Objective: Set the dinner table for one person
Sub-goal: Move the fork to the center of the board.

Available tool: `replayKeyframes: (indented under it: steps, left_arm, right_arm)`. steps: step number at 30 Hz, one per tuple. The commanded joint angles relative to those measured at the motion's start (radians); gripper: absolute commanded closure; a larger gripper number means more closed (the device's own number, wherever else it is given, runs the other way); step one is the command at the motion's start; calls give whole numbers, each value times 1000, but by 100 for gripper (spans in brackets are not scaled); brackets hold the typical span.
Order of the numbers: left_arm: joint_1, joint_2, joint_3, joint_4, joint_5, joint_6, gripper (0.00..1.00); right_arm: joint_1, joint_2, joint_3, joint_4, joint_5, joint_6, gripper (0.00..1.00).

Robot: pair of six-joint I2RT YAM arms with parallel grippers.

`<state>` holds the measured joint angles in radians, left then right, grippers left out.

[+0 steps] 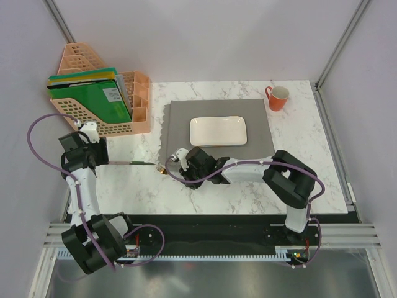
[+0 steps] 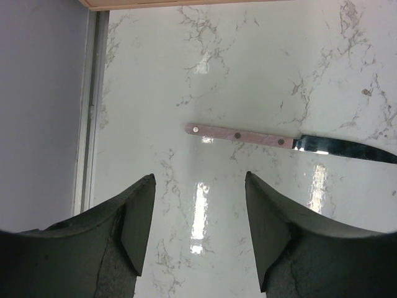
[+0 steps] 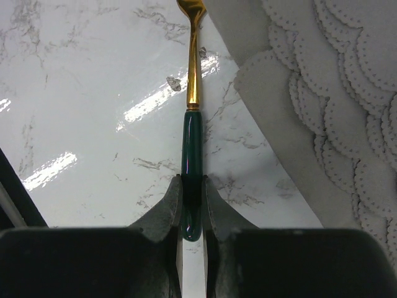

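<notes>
Our right tool [image 3: 191, 186], low and slanted down, clenches a green-handled gold utensil [image 3: 193, 133]; our left tool [image 2: 198, 186] points down, released, pink-handled steel knife [image 2: 248, 136] ahead.

Looks like a robotics lab booth. Marble-pattern tabletop [image 1: 248, 198] boxed in by plain pale walls [image 1: 205, 37] and metal posts [image 1: 338, 43], with two cabled arms [image 1: 80, 192] bolted to a rail [image 1: 347, 236] along its near edge. Staged with placemat [image 1: 180, 124], plate [image 1: 218, 131], mug [image 1: 277, 97] and, at the far left corner, an office file rack [image 1: 139, 112].
</notes>
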<state>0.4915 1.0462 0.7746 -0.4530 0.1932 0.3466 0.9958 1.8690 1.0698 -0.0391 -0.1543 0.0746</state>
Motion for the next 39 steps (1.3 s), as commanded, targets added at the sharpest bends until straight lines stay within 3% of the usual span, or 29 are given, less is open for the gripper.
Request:
replayKeyframes:
  steps: [1, 6, 12, 14, 15, 16, 18, 24, 26, 30, 35, 39]
  left_arm:
    - [4, -29, 6, 33, 14, 22, 34]
    - [4, -29, 6, 34, 5, 35, 33]
    - [4, -17, 12, 34, 14, 28, 34]
    - [5, -15, 6, 37, 18, 23, 34]
    - [5, -15, 5, 36, 22, 22, 34]
    - [5, -15, 2, 36, 23, 23, 33]
    - [4, -18, -4, 37, 17, 28, 34]
    - [5, -29, -18, 42, 9, 37, 34]
    - [5, -29, -18, 43, 12, 31, 34]
    - [5, -32, -24, 42, 12, 25, 33]
    - [4, -40, -35, 46, -6, 46, 33]
    - [5, -60, -57, 60, -18, 52, 34]
  right_arm:
    - [7, 7, -27, 30, 49, 25, 100]
    - [15, 1, -4, 1, -53, -18, 100]
    - [46, -25, 38, -180, -197, -194, 96]
    - [46, -51, 29, -189, -206, -216, 64]
    - [47, -71, 13, -159, -185, -214, 42]
    - [46, -91, -26, -138, -165, -216, 13]
    - [47, -163, -76, -79, -105, -213, 2]
    - [47, -214, -4, -96, 1, -269, 2]
    - [49, -156, 50, -128, 13, -279, 13]
    - [49, -15, 255, -261, 33, -317, 22]
    - [47, 140, 418, -303, 32, -306, 54]
    - [52, 225, 554, -366, 21, -306, 53]
